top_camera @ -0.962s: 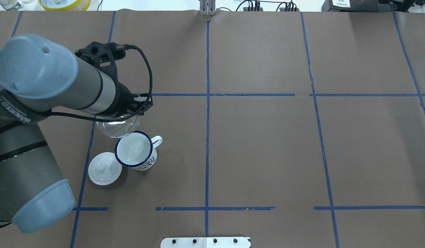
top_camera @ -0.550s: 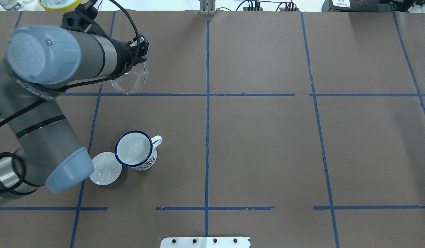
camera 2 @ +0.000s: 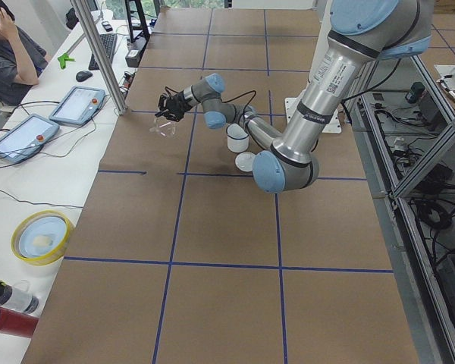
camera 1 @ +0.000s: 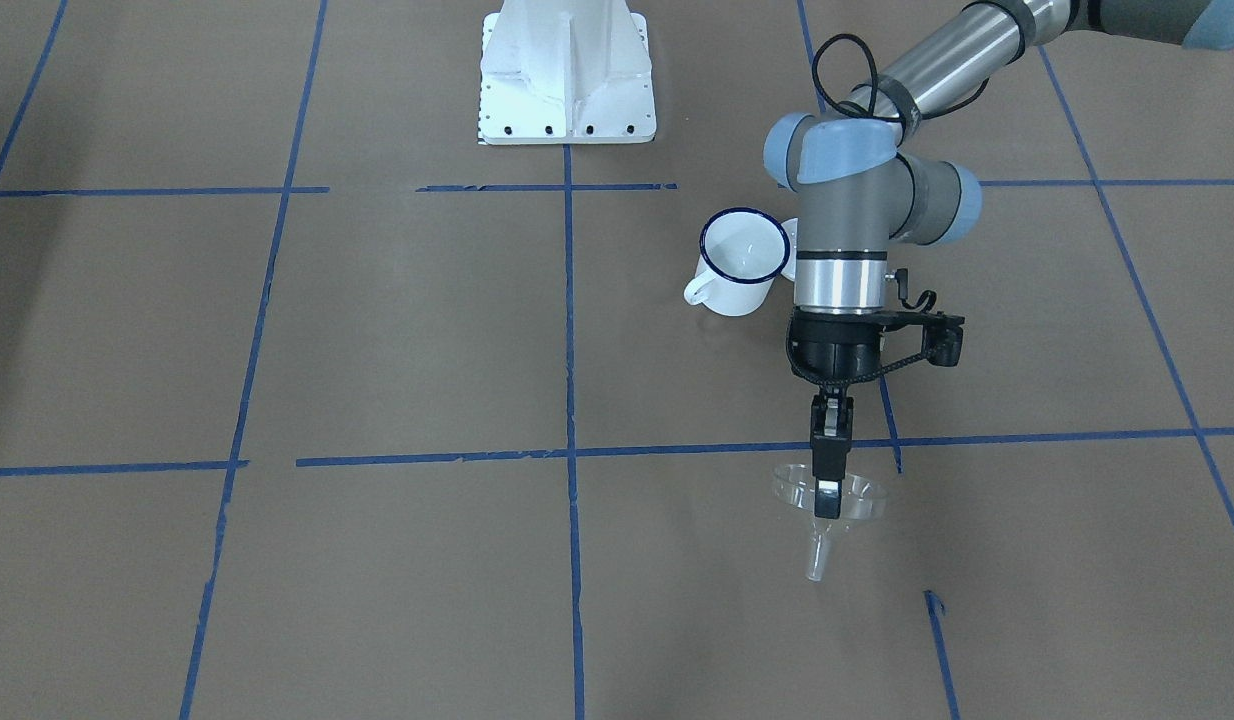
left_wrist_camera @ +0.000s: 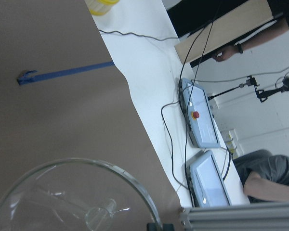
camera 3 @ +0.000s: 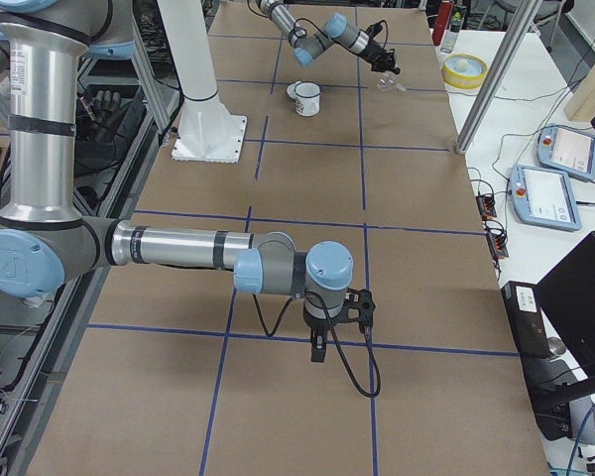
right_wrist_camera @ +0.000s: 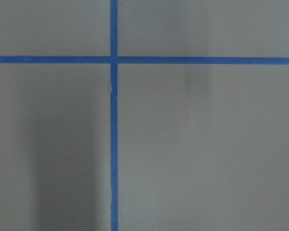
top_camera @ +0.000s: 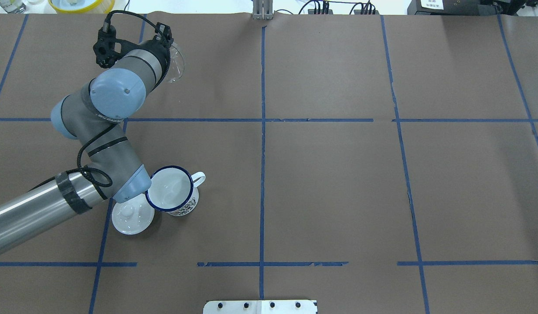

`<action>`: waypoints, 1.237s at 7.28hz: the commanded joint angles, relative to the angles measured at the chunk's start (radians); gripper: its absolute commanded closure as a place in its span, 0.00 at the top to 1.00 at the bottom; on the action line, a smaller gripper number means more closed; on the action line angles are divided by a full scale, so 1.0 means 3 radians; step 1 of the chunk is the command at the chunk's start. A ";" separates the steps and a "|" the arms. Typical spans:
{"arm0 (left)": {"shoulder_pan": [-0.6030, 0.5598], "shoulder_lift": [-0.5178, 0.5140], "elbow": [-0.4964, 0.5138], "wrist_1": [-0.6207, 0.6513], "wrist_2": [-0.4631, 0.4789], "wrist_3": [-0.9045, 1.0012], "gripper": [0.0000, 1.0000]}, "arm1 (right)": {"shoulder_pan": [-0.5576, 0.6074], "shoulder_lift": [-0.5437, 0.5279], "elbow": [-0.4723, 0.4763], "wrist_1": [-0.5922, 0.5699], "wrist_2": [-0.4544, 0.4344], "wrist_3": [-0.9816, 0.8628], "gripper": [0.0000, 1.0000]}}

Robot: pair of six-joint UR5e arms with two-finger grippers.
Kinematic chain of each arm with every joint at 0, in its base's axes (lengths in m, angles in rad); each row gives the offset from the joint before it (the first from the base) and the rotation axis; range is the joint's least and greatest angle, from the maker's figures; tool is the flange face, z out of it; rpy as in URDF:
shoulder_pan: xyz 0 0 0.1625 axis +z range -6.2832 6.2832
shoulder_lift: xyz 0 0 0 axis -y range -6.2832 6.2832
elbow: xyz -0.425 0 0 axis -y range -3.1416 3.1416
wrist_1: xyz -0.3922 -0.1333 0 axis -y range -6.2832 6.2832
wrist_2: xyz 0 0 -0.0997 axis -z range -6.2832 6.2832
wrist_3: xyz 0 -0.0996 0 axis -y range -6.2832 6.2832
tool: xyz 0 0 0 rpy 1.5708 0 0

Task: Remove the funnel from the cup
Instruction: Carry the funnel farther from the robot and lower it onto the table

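Far from cup [top_camera: 168, 189] | funnel [camera 1: 859, 498] carried farther (left jaws clamped on rim)

Robot lab: teach pendants [camera 3: 548, 198], taped table [top_camera: 338, 196]

Brown paper [top_camera: 330, 187] covers the table, marked into squares by blue tape lines [top_camera: 262, 174]. Seen from overhead, a white domed lid [top_camera: 133, 216] with a knob lies flat at 8 o'clock from the central tape crossing. A yellow-rimmed dish [top_camera: 81, 10] sits off the paper at 11 o'clock. Two teach pendants [camera 2: 77, 105] lie on the side bench beside a seated person [camera 2: 11, 49].
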 commanded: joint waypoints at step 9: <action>-0.0060 0.0084 0.0032 -0.0190 -0.0453 0.1283 1.00 | 0.0000 0.0000 0.0000 0.0000 0.0000 0.0000 1.00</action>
